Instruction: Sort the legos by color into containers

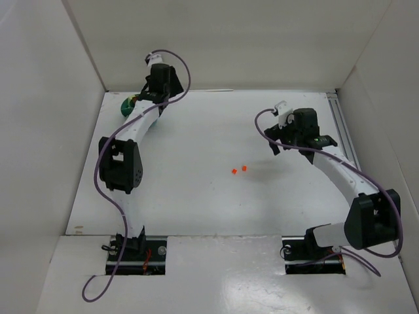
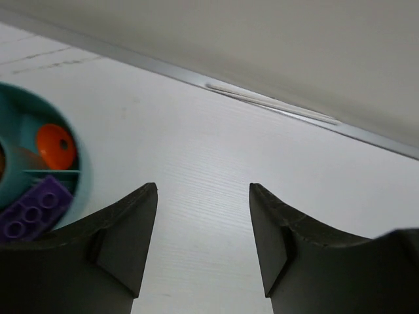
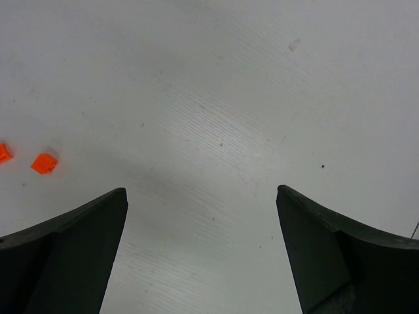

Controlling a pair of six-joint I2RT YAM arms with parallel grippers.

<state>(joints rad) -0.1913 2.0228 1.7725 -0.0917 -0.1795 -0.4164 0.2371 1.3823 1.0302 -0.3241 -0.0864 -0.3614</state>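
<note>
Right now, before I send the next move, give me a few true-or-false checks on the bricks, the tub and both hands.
1. Two red-orange bricks lie on the open table between the arms. True.
2. The right hand holds a brick. False: its jaws stand wide apart with nothing between them.
3. A purple brick lies inside the teal tub. True.
4. The tub sits beside the right hand. False: it is beside the left hand, at the far left of the table.
5. The left hand is shut. False: its jaws are apart and empty.
</note>
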